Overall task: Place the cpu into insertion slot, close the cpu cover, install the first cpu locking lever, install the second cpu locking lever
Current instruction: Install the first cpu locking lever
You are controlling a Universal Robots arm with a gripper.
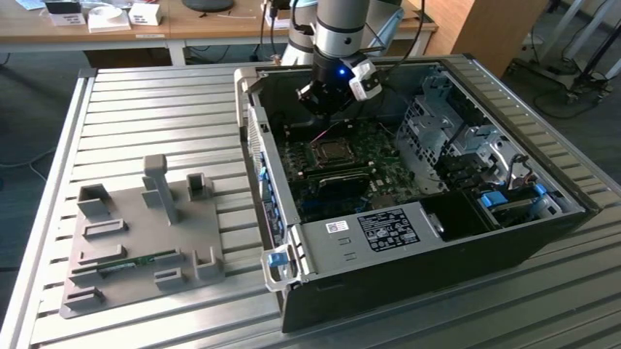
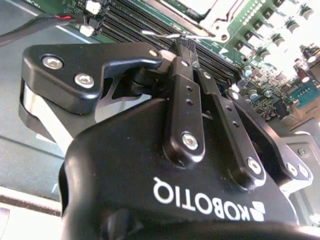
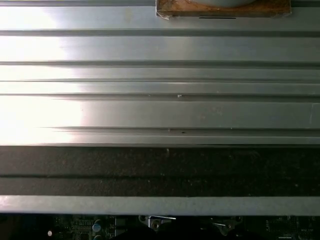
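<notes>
The open black desktop computer case (image 1: 417, 254) lies on its side on the ribbed aluminium counter (image 1: 155, 109), filling the half toward the exterior view's right, so the green circuit board (image 1: 383, 163) faces up and the arm can come at it from above. The black two-fingered gripper (image 1: 327, 107) hangs inside the case toward the counter's far edge, just above the board and a little beyond the square silver-edged insertion slot (image 1: 330, 154). The pale square in the slot's middle looks to be the small flat silver-grey cpu (image 1: 333, 151), so I judge it already seated. In the second wrist view the fingers are drawn together with no gap at the tips, a stance that suits pushing or hooking something slender rather than carrying a chip. A thin silver wire locking lever (image 2: 160, 35) lies right at those tips; whether they touch it I cannot tell. Beyond it the thin silver metal cpu cover (image 2: 222, 20) appears to lie flat over the slot
</notes>
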